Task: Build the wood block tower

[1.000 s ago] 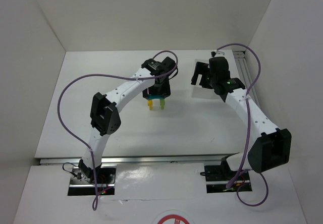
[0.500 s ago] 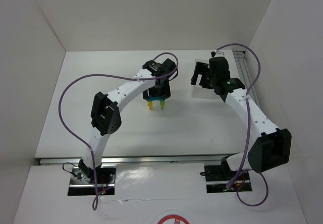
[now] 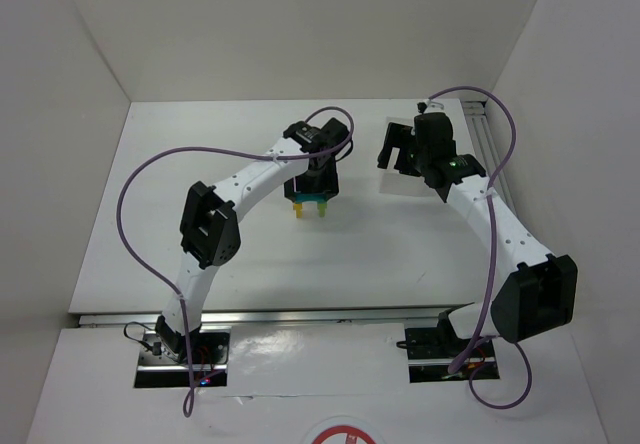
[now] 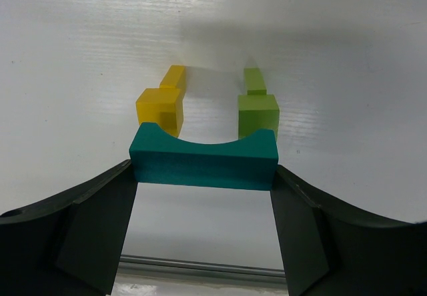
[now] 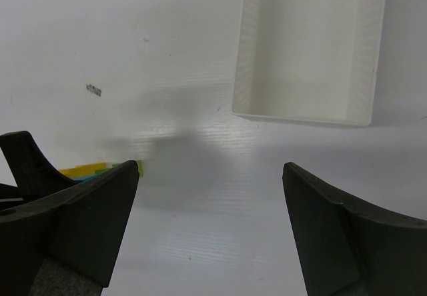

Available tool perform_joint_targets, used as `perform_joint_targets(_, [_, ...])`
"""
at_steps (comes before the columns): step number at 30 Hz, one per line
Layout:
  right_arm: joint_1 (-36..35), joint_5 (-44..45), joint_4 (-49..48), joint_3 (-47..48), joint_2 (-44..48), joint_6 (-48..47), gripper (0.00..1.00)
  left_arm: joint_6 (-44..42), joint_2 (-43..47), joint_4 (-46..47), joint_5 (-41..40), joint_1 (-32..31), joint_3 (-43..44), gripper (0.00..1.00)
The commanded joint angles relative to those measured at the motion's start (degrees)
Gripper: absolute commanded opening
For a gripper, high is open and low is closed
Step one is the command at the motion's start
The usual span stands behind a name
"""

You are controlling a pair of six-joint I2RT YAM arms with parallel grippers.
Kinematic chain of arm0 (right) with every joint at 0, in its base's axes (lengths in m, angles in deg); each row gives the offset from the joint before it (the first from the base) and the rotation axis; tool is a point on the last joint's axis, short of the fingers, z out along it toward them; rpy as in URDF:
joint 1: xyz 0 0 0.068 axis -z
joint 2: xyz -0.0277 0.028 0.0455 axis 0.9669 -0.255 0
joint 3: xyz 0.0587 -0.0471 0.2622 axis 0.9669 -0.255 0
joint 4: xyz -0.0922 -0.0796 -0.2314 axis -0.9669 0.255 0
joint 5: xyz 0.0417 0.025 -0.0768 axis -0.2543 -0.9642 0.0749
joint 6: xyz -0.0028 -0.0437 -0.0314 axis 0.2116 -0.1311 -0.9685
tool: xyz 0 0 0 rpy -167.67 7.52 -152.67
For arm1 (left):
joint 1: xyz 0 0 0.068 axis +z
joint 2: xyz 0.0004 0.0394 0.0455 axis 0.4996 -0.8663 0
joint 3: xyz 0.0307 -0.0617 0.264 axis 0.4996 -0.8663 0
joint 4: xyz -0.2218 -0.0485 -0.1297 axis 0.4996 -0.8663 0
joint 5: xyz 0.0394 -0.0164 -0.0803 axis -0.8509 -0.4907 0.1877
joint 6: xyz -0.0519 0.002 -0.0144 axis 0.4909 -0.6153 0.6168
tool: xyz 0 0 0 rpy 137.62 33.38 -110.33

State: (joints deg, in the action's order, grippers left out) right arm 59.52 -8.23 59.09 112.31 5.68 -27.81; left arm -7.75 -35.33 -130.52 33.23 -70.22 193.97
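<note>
left wrist view: teal arch pinched over the 2 posts

left wrist shows you the left gripper [image 4: 203,176] pinching the teal arch [image 4: 203,164] by its 2 ends, finger faces flush on the wood with no gap to see. the arch's hollow side faces the yellow post [image 4: 159,106] and the lime-green post [image 4: 259,113], which stand apart on the white table [image 4: 73,49]. whether its feet bear on them you cannot tell from this angle. in the top view the tower sits mid-table, half hidden under the left wrist.

your right gripper [image 5: 210,169] hangs spread with nothing between its fingers. the white tray [image 5: 243,63] lies just beyond it, well right of the blocks. a metal rail [image 3: 487,154] runs along the right table edge, and white walls close 3 sides. you have open table to the left of the tower and on its near side.

since 1 second ago the left wrist has sunk slightly. the blocks and the right arm sit as before.
</note>
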Motion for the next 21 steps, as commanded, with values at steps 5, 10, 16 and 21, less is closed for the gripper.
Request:
perform_joint_targets(5, [0.32,0.08,-2.51,0.40,0.94,0.21,0.96,-1.00,-0.56,0.51,0.55,0.08,-0.45,0.75])
perform_joint_targets(10, [0.32,0.08,-2.51,0.40,0.41,0.21,0.96,-1.00,-0.56,0.51,0.55,0.61,-0.98,0.75])
perform_joint_targets(16, [0.32,0.08,-2.51,0.40,0.41,0.21,0.96,-1.00,-0.56,0.51,0.55,0.61,-0.98,0.77])
perform_joint_targets(21, [0.32,0.08,-2.51,0.40,0.41,0.21,0.96,-1.00,-0.56,0.51,0.55,0.61,-0.98,0.77])
